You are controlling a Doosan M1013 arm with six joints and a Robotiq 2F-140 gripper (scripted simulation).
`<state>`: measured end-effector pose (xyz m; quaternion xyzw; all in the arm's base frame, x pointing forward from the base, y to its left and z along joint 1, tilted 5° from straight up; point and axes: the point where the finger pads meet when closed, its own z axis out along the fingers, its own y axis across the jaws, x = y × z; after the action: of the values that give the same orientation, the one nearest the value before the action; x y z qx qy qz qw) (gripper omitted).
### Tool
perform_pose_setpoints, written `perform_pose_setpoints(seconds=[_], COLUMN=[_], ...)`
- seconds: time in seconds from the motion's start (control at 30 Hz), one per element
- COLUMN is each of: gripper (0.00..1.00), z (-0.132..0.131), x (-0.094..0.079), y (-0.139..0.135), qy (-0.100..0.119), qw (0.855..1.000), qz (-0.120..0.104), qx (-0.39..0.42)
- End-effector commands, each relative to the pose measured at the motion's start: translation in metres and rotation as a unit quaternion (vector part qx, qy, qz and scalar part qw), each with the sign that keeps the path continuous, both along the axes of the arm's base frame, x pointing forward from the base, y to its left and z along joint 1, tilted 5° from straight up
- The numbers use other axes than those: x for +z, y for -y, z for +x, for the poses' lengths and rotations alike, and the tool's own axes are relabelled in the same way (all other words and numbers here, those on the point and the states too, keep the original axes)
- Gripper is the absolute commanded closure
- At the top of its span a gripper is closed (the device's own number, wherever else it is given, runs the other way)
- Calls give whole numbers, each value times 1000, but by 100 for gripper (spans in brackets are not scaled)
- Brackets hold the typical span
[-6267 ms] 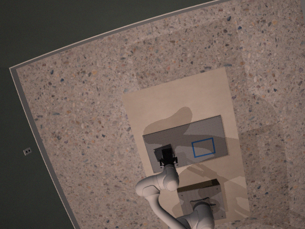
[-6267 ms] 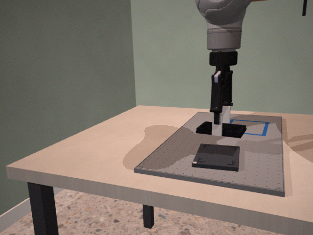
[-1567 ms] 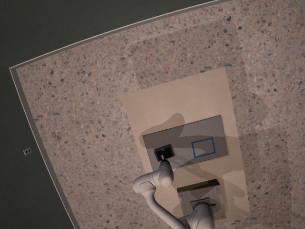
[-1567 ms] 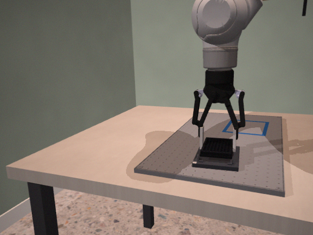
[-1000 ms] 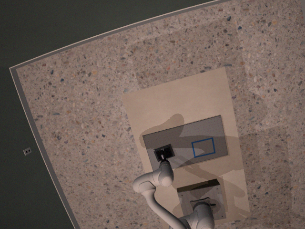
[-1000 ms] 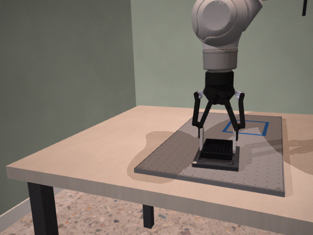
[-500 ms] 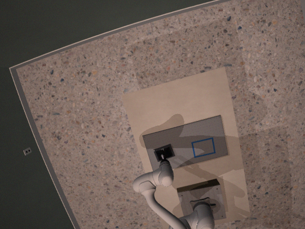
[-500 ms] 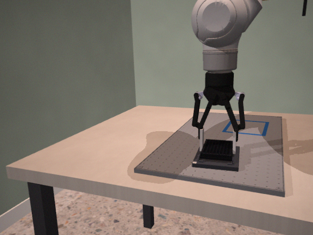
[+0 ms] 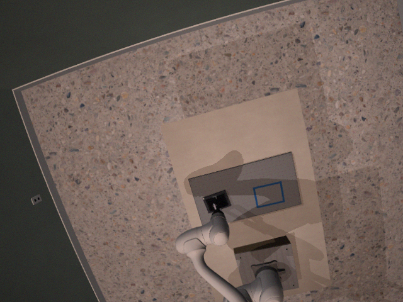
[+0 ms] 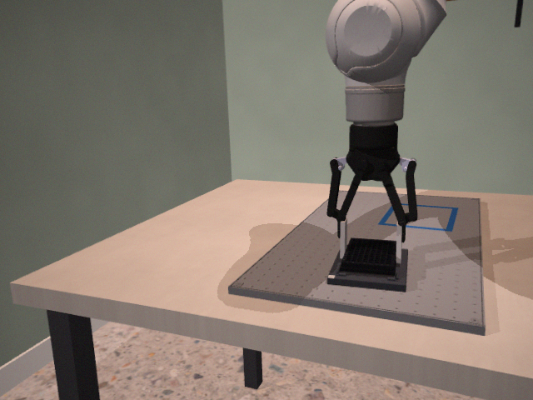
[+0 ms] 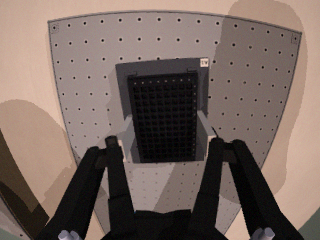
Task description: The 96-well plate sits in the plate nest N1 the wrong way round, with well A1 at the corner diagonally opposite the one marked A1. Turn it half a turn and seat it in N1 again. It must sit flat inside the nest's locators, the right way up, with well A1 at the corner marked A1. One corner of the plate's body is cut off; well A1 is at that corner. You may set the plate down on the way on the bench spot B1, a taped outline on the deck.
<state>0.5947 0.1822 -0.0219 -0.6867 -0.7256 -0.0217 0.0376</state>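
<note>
Here the fingers (image 10: 343,234) clamp the black 96-well plate (image 10: 368,257) by its sides over nest N1 (image 10: 366,282).

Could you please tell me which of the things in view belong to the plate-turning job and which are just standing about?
Part of the job:
- 96-well plate, gripped at its two sides
- gripper, shut on the plate
- plate nest N1 under it
- bench spot B1, the blue taped outline

Just there:
- perforated deck
- table
- wall socket

Dim, soft overlapping shadows; wrist edges warped.
</note>
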Motion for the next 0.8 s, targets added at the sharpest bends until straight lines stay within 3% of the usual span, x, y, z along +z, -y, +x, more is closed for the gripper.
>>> perform_pose_setpoints(seconds=[0.0,0.77], gripper=[100,100], z=[0,0], x=[0,-4], y=[0,0], qy=[0,0], qw=[1000,1000], qz=[0,0], qx=[0,0])
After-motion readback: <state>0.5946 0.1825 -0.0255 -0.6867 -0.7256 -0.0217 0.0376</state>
